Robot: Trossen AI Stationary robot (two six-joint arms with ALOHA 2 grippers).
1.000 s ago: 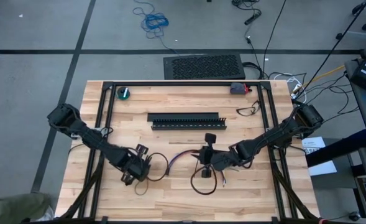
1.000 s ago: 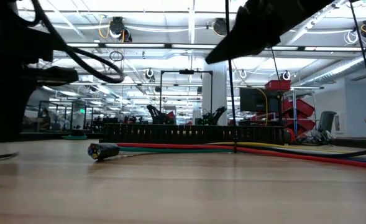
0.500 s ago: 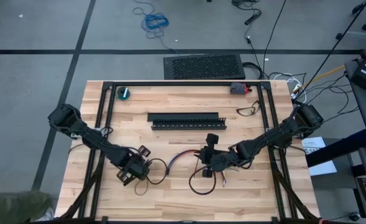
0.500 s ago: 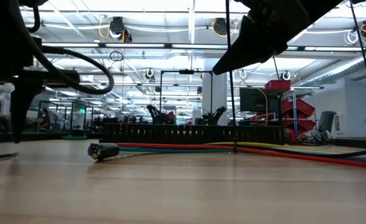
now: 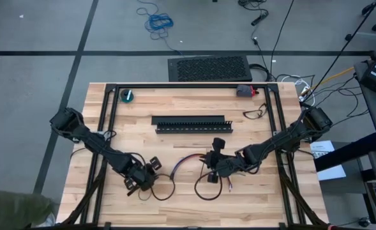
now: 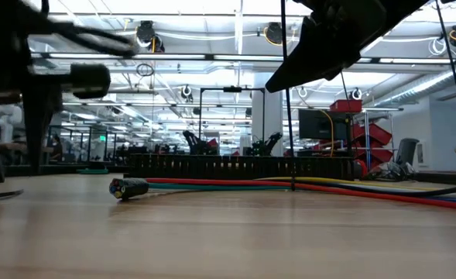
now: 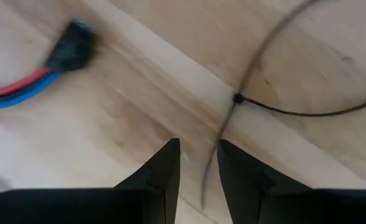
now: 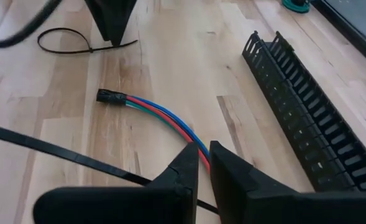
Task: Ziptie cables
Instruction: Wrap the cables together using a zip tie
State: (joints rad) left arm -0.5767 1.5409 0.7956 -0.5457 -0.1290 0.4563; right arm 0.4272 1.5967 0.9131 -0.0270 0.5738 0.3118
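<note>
1. My left gripper (image 7: 198, 171) has just opened: jaws now stand narrowly apart over the looped ziptie (image 7: 257, 99) lying on the bench (image 5: 175, 137), released, so no cinch yet.
2. My right gripper (image 8: 202, 163) keeps its jaws nearly shut well above the cables (image 8: 164, 118) at bench centre; the bundle hasn't moved.
3. Cables: thin, glossy red, blue, green strands, black end cap. Ziptie: thin dark flexible strip. Bench is pale wood; the slotted duct (image 8: 301, 112) is black, ribbed plastic.
</note>
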